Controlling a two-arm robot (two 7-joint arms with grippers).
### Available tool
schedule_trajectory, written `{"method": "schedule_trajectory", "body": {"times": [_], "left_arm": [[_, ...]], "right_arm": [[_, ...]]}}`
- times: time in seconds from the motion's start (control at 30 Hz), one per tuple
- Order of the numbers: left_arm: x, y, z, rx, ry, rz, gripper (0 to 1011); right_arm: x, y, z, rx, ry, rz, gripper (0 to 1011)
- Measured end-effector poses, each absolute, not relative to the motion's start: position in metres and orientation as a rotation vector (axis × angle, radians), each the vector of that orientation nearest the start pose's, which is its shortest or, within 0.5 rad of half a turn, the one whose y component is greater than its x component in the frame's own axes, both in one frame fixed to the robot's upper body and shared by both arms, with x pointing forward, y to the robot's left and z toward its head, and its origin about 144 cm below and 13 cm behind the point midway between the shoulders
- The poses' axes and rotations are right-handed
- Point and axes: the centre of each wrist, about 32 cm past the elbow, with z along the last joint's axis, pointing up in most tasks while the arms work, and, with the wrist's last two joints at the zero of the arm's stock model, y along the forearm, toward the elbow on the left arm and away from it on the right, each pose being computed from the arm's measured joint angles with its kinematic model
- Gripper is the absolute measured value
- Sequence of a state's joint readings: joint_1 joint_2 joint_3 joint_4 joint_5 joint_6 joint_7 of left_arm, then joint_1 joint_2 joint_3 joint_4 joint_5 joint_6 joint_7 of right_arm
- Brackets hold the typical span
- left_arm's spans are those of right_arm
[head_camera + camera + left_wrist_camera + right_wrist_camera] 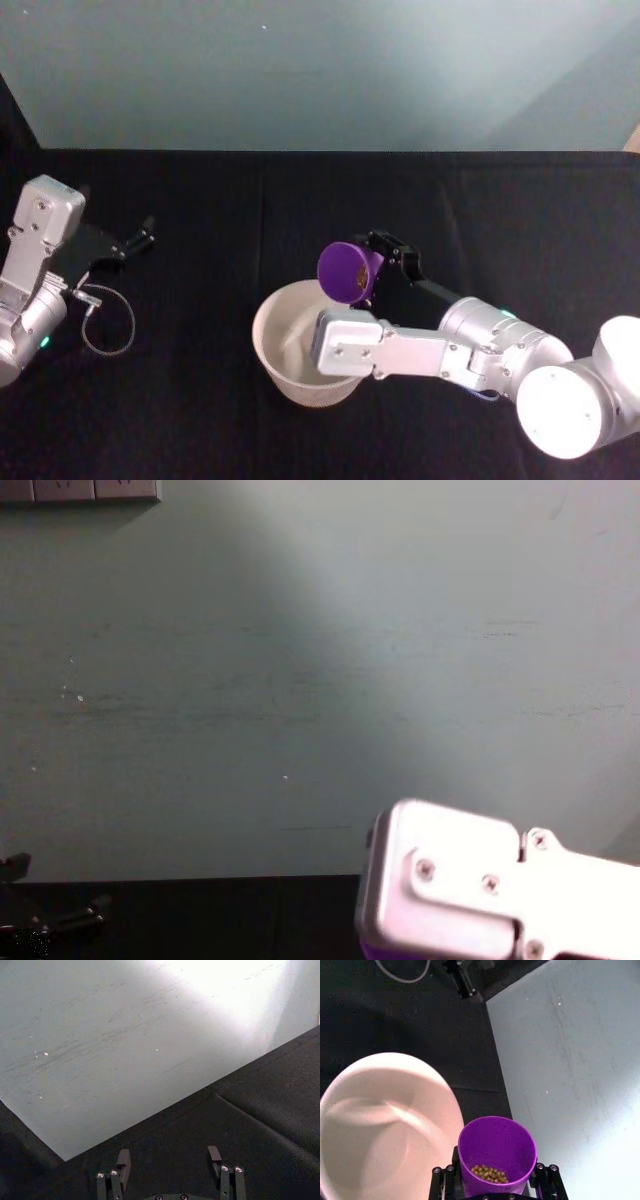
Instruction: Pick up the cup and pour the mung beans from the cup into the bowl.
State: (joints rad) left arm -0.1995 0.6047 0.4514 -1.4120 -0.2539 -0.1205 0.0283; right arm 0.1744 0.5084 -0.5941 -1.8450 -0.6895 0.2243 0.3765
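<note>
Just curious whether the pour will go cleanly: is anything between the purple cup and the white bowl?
Nothing visible does. The right hand holds the cup tilted by the rim of the bowl, mung beans inside. The left hand idles far left.

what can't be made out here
Head view: the right arm covers the bowl's right side; the beans in the cup, held by the right gripper over the bowl, are too small to see clearly.
Chest view: that arm hides the cup, bar a purple sliver at the bottom edge; the left gripper is too dark.
Right wrist view: the edge cuts off part of the bowl.
</note>
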Motion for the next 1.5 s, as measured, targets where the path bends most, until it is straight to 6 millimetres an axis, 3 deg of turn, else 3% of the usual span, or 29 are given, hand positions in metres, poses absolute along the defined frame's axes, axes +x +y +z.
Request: {"method": "schedule_trajectory", "body": {"times": [0.6, 1.5], "left_arm": [[0.489, 0.310, 1.140, 0.304, -0.285, 1.248, 1000], [0.489, 0.310, 1.140, 0.304, -0.285, 1.248, 1000]], "right_arm": [[0.433, -0.157, 1.220, -0.960, -1.098, -0.595, 735], [0.422, -0.143, 1.221, -1.030, -1.264, -0.534, 734]]}}
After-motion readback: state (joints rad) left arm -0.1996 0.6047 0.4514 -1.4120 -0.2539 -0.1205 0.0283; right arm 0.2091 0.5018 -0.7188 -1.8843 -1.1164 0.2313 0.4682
